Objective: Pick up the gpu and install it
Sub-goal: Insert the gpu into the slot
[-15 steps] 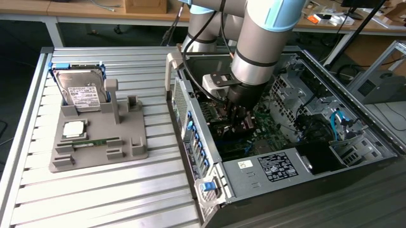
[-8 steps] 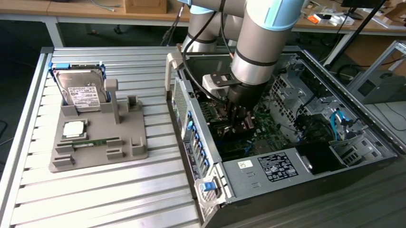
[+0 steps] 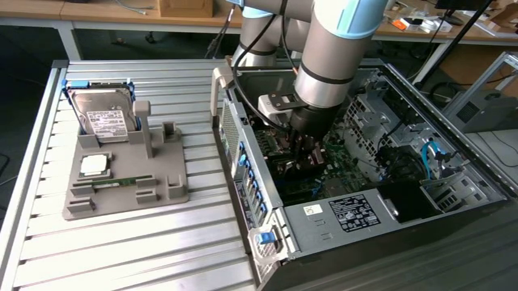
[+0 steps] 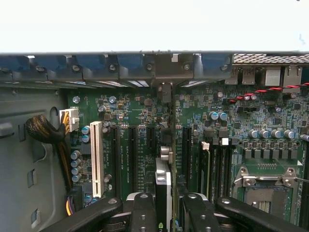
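The arm reaches down into the open computer case (image 3: 453, 182), whose walls and drive cages leave only a narrow well around the gripper (image 3: 306, 148) above the green motherboard (image 4: 135, 121). To the exterior view's left, well apart from the case, a grey tray (image 3: 166, 185) on the slatted table (image 3: 121, 254) holds a hard drive (image 3: 104, 115), a processor (image 3: 94, 163) and a memory stick (image 3: 121, 180). The jaws, partly spread, pinch the gpu (image 4: 163, 186) edge-on between the black fingers (image 4: 145, 212), standing upright over the row of expansion slots (image 4: 131, 154); whether it is seated is unclear.
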`<state>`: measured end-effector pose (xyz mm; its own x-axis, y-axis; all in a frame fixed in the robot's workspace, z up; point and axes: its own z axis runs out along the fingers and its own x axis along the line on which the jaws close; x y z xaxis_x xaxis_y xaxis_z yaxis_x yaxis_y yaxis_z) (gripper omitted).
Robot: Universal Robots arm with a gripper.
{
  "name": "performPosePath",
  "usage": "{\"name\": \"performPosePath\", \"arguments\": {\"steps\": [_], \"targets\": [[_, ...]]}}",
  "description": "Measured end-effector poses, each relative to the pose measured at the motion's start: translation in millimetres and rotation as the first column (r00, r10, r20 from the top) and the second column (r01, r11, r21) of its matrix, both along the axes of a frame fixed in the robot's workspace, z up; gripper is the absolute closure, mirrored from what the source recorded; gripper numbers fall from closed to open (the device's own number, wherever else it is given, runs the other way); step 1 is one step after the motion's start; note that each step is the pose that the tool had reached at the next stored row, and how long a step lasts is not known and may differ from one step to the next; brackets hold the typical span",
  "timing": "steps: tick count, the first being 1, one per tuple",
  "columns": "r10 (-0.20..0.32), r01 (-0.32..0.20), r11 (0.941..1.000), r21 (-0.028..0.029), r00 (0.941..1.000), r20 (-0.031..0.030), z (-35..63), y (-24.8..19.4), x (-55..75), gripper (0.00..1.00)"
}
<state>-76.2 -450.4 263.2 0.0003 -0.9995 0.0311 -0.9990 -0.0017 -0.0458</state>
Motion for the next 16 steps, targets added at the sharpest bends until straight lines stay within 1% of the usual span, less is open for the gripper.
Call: {"name": "performPosePath", "arguments": {"steps": [16], "targets": [[0.0,0.0,1.0,0.0001,1.0,0.0,0.0,0.0,0.0,0.73]]}}
